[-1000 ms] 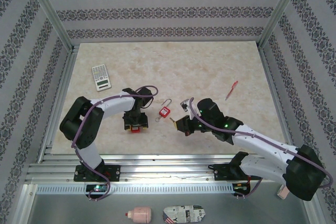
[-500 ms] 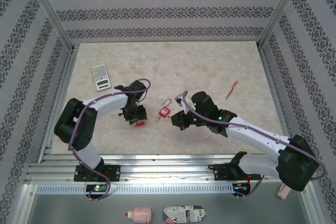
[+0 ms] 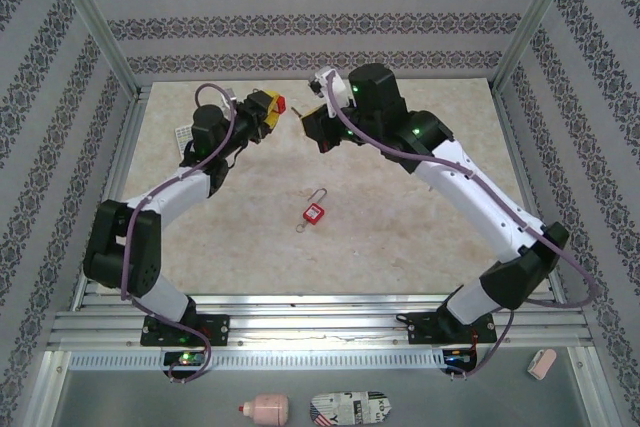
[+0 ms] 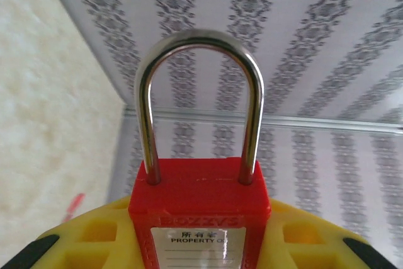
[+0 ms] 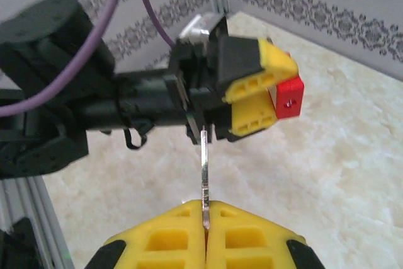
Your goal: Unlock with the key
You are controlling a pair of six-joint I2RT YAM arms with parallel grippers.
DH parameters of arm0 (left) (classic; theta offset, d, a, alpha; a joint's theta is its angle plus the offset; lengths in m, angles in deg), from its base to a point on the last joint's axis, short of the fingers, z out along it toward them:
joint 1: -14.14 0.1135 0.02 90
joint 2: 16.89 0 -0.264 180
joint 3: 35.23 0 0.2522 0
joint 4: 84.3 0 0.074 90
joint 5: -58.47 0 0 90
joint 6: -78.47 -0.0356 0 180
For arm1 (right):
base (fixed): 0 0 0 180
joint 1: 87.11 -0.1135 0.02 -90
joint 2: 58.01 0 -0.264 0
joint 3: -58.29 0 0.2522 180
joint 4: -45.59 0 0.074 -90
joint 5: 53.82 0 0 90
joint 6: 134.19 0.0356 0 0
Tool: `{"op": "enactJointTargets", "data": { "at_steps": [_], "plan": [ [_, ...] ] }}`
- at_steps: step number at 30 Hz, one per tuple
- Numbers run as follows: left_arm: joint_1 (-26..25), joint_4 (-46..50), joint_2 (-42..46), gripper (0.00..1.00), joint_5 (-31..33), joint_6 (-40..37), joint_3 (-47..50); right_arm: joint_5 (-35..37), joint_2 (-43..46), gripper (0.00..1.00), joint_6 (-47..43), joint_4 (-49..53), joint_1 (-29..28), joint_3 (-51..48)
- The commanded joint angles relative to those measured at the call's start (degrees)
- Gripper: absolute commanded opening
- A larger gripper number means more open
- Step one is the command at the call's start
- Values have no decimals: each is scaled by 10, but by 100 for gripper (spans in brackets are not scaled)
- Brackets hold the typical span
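Padlock (image 4: pixel 198 200), red: lifted off the counter (image 3: pixel 400 177) within the last second, now mid-air clamped in the left jaws; key (image 5: pixel 205 174), pinched in the right jaws, raised near it, not yet inserted; insertion judged next

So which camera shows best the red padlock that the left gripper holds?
The left wrist view: the held padlock is close and centred, both shackle legs in the red body, label partly readable. In the right wrist view its red end sticks out of the left gripper; in the top external view it is a small red speck.
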Motion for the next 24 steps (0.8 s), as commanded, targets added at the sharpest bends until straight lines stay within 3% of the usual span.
{"op": "enactJointTargets", "data": {
  "at_steps": [1, 4, 9, 24],
  "plan": [
    [9, -245, -12, 0, -40, 164, 20, 18, -25, 0, -55, 93, 4, 18],
    [11, -285, -2, 0, -57, 199, 46, 42, -40, 0, -68, 120, 3, 35],
    [10, -252, 31, 0, -69, 196, 106, 76, -58, 0, -78, 131, -5, 45],
    [2, -63, 85, 0, -164, 158, 113, 117, -78, 0, -86, 127, -44, 36]
  ]
}}
